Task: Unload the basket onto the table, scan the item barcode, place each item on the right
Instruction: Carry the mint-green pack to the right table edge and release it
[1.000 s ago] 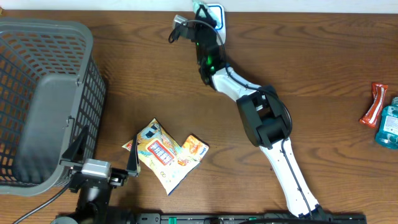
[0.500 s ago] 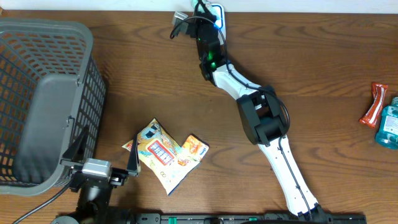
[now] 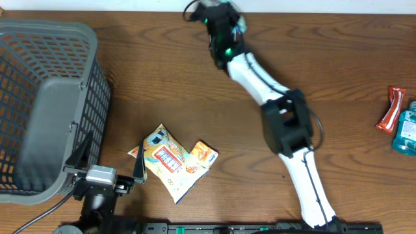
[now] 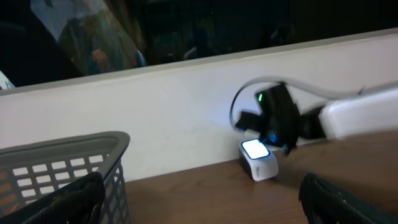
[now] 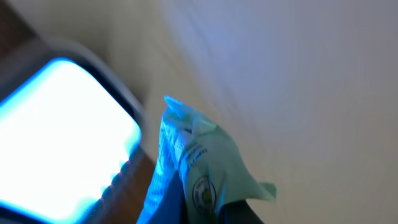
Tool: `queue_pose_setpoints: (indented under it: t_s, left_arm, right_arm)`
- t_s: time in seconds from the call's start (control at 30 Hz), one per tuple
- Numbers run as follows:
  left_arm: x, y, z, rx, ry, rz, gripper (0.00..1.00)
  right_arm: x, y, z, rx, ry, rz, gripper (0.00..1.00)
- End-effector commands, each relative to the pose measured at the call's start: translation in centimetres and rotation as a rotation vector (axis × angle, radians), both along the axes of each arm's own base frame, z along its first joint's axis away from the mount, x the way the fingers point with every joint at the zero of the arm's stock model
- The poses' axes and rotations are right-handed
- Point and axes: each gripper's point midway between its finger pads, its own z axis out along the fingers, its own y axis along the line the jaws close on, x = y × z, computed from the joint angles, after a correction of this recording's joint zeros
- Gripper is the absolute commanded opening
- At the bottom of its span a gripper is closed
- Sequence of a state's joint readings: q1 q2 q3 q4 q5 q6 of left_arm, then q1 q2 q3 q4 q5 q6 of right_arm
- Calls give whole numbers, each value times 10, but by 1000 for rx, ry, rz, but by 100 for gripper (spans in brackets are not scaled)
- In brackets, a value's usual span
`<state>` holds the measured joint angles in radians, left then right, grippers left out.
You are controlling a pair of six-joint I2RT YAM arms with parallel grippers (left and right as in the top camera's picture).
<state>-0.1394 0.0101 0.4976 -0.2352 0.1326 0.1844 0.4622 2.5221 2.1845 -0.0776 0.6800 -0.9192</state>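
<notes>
I'm working over a dark brown wooden table that runs back to a plain white wall. Above the wall, the left wrist view shows only dark glass with dim reflections.

The right gripper is stretched to the far edge of the table, right up against the wall. Its jaws are pressed together on a pale green packet, pinched at its lower end. From the right wrist camera, the scanner sits just left of the packet, its face glowing white-blue; whether the two touch I cannot tell. The left wrist view shows it standing on the wood directly beneath the gripper.

The left gripper hangs at the near edge with its fingers spread wide and nothing between them. A grey mesh basket stands just to its left. A yellow snack bag lies just to its right, and a small orange pack touches the bag's right side.

Well away from both grippers, at the table's right edge, a red wrapper lies beside a blue bottle.
</notes>
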Motion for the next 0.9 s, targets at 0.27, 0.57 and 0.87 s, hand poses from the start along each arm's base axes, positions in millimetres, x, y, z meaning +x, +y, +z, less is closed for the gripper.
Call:
queue_pose_setpoints:
  t_s: [0.27,0.57,0.87]
  left_arm:
    - [-1,-1,0,13,-8,-6,100]
    - [0,-2,-10,80,20,3,100]
    - [1,-2,-13,96,28,4,100]
  right_arm:
    - [-90,-299,33,294,106,-815,1]
    - [-207,-493,-78,409,255,-1256,1]
    - [-209,-493,-87,738,247,-1232,99]
